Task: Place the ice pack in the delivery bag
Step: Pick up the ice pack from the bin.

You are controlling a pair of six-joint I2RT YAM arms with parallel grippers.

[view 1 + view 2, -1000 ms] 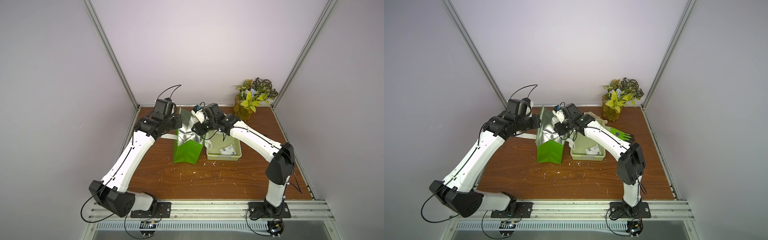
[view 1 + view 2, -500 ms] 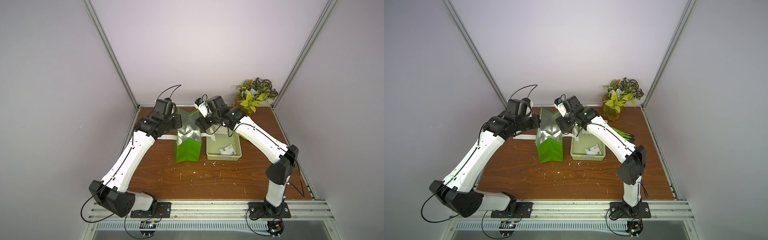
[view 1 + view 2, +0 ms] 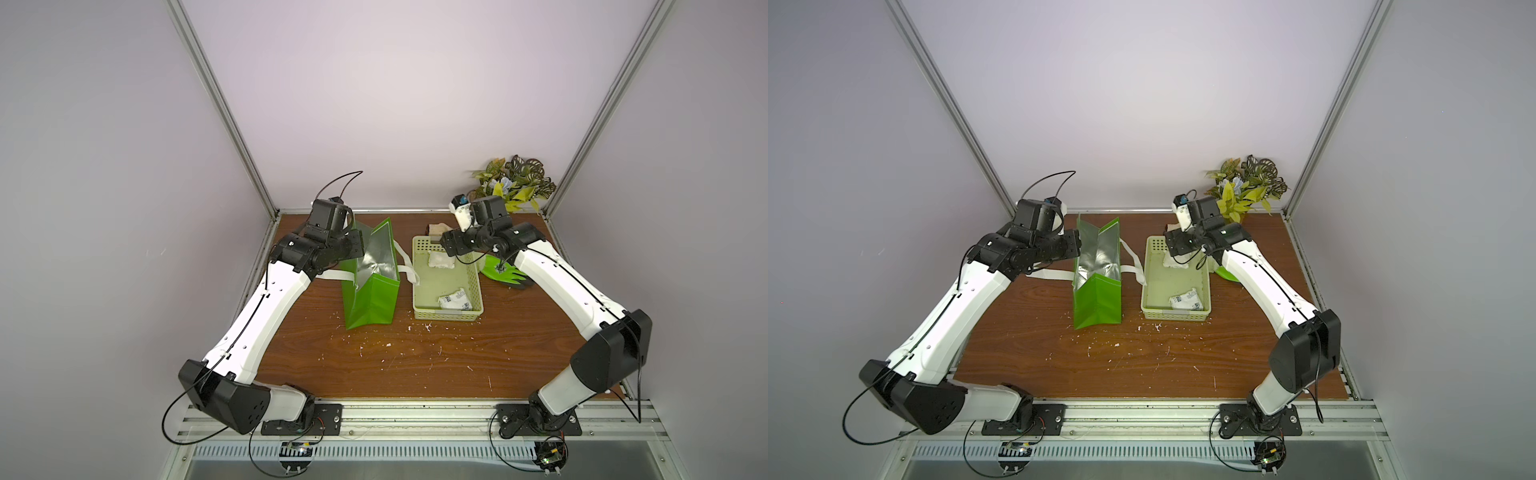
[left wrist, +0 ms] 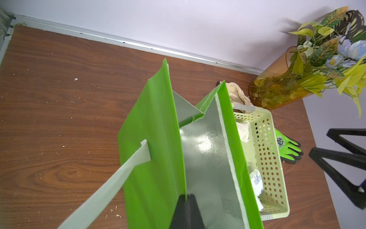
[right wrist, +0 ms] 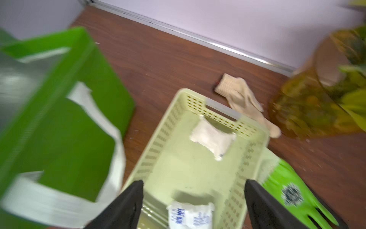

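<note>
Left tool: closed flat on the top edge of the bag's left wall. In both top views its dark end covers part of that wall.
Delivery bag: stood upright on the desk, left of centre, with the mouth opened upward. The long axis is run from the front edge toward the back wall, and the far gusset is folded inward.
Bag interior: only foil lining is seen. The bottom is hidden by the walls, so the contents cannot be told.
Straps: one white handle is hung out leftward under the left arm, and the other is draped toward the basket.
Basket: set just right of the bag and parallel to it.
Plain ice pack: laid flat at the basket's far end, partly covered by the right tool in a top view.
Printed ice pack: laid at the near end, with its long axis across the basket.
Right tool: spread wide with nothing held, hung above the basket. Its wrist view is blurred.
Green glove: laid right of the basket, partly hidden under the right arm.
Open room: the widest stretch is found on the crumb-strewn desk in front of the bag and basket. The bag-to-basket gap is narrow.
</note>
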